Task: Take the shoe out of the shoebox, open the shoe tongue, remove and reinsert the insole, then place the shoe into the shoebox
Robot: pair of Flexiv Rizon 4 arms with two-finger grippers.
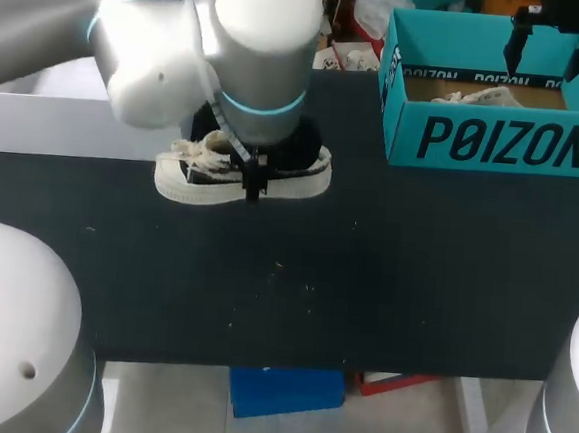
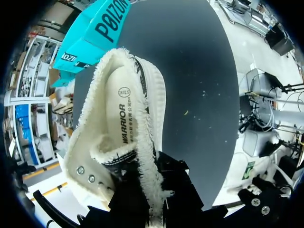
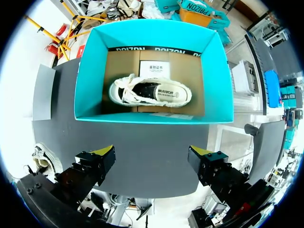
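A cream low-top shoe with a frayed collar hangs above the black table left of middle. My left gripper grips it from above. In the left wrist view the shoe shows its printed insole, and my left gripper is shut on the frayed side wall of the collar. The teal shoebox stands at the back right. My right gripper hangs open above it, holding nothing. From the right wrist, my right gripper looks down on the shoebox, in which a second shoe lies.
A white box lies along the table's back left edge. The shoebox stands to the right of the held shoe. Bare black tabletop stretches from the shoe to the front edge.
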